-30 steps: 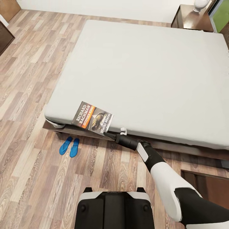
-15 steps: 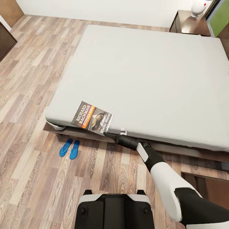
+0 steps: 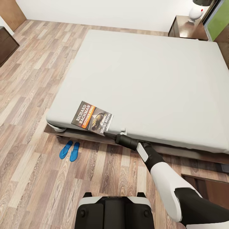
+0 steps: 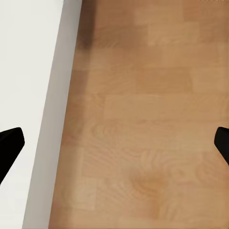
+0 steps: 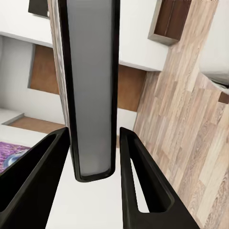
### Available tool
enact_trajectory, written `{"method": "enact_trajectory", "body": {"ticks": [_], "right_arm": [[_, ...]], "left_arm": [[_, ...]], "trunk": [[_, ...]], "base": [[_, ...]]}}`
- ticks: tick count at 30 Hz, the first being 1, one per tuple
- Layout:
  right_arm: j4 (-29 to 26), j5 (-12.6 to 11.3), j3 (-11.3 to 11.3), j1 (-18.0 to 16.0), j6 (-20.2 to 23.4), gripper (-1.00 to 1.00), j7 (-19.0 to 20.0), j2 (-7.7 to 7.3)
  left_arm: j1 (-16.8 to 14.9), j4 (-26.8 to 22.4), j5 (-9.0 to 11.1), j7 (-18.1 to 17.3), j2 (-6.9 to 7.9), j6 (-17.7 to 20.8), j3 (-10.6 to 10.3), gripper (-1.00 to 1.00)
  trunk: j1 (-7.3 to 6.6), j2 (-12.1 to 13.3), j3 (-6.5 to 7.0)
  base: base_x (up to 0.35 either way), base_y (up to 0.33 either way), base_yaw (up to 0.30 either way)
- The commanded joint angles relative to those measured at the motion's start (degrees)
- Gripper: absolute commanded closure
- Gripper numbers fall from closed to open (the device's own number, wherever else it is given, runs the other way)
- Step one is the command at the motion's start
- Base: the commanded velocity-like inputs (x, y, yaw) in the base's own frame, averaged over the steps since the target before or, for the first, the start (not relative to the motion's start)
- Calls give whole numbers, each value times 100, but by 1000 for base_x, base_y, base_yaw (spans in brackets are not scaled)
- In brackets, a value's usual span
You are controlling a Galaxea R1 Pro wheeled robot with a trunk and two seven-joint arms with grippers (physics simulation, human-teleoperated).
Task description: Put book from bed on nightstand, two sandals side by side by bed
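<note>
White-and-black lamp (image 3: 196,10) at far corner, green panel (image 3: 220,21) beside it — dark cabinet (image 3: 7,44).

open: wood floor (image 3: 28,95) | blocking: bed (image 3: 143,76), nightstand (image 3: 186,30)

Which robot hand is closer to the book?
Right. The right end effector grips the book by its corner at the bed edge. The left end effector hangs open over bare floor.

Grey-topped bed (image 3: 152,79) across the frame's middle and right, bare; plank floor (image 3: 31,79) at left, sandals (image 3: 70,150) side by side lower left.
</note>
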Motion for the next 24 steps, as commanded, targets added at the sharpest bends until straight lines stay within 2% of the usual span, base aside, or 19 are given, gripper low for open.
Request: {"method": "enact_trajectory", "body": {"ticks": [1, 24], "right_arm": [[3, -6, -22, -2, 56, 100, 16, 5], [3, -6, -18, 4, 41, 100, 17, 5]], "left_arm": [[2, 2, 59, 9, 0, -23, -50, -100], [2, 2, 59, 9, -1, -23, -50, -100]], "trunk": [[4, -8, 4], [4, -8, 213]], "base": [[0, 0, 0], [0, 0, 0]]}}
